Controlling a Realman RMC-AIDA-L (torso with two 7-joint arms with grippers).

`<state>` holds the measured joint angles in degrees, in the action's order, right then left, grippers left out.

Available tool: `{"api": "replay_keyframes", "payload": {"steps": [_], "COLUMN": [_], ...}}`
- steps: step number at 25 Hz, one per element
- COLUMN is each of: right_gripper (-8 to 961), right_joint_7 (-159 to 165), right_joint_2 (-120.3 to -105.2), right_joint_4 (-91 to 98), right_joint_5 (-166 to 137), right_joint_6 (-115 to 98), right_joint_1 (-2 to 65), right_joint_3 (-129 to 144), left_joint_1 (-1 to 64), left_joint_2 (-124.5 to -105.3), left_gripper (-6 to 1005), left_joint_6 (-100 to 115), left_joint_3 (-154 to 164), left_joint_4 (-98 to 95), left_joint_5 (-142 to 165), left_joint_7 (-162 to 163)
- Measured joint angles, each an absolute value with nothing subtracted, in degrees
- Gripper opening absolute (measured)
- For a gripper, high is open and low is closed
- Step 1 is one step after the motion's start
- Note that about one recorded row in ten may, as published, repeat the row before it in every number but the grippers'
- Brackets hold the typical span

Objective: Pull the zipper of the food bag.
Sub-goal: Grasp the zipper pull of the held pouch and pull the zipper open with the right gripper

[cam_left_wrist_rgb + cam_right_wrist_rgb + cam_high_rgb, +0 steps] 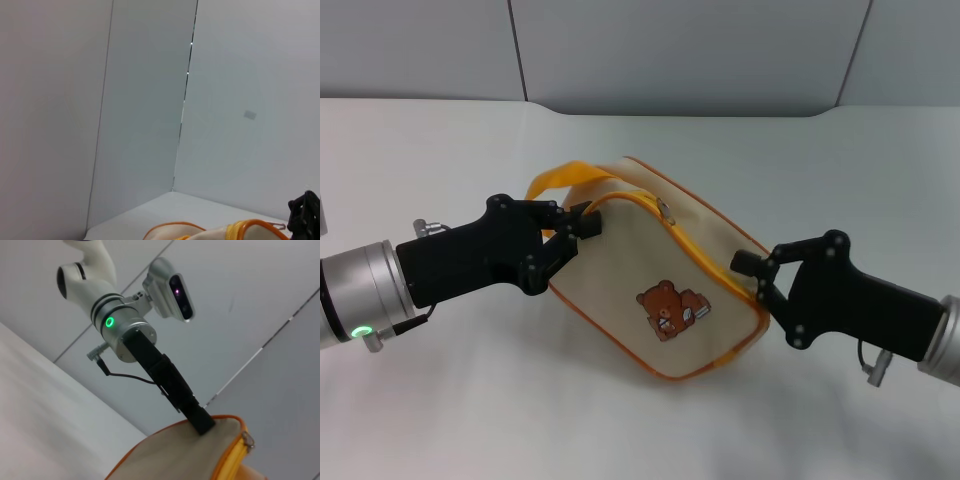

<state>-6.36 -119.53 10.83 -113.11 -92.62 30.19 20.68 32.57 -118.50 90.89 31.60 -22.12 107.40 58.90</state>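
Both arms sit closest to the head camera, one each side of the food bag (655, 290), which is tilted on the white table (470, 400) right between them. Left gripper (582, 222) has its jaws pressed together on the bag's upper corner, just by where the yellow strap handle (565, 178) comes off, so it looks like the anchor hand. Right gripper (752, 277) is at the opposite, lower corner, jaws touching or just about touching the orange piping, but I honestly can't tell if they're pinching anything or just resting there. The zipper (705, 262) runs along the top edge from one set of jaws to the other, and the little silver pull tab (666, 209) sits about midway between them, only slightly nearer the left jaws. From the right wrist view you get the left gripper (202, 424) clamped on the cream fabric, and the tab (248, 441) a little way off from it. My read: we're at the bracing stage, zip not pulled yet. Next move needs one set of jaws to get onto that tiny tab and slide it along the tape while the other holds the bag steady.
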Motion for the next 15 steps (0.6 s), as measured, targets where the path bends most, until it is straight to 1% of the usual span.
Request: {"api": "replay_keyframes", "payload": {"steps": [5,9,15], "right_gripper": [57,89,138], "right_joint_7": [-3.3,5.3,25.2], "right_joint_2": [-119.42,-119.19,-119.18], "right_joint_4": [10.4,12.4,16.1], "right_joint_5": [-113.0,-113.0,-113.0], "right_joint_6": [-96.0,-98.8,-101.0], "right_joint_1": [29.2,28.9,30.7], "right_joint_3": [18.0,17.8,18.5], "left_joint_1": [32.7,32.8,33.0], "left_joint_2": [-118.58,-118.68,-118.86], "left_gripper": [65,66,66], "left_joint_6": [91.3,91.7,92.5], "left_joint_3": [32.0,32.1,32.2], "left_joint_4": [-21.8,-21.7,-21.6], "left_joint_5": [107.4,107.4,107.4], "left_joint_7": [58.8,58.8,58.5]}}
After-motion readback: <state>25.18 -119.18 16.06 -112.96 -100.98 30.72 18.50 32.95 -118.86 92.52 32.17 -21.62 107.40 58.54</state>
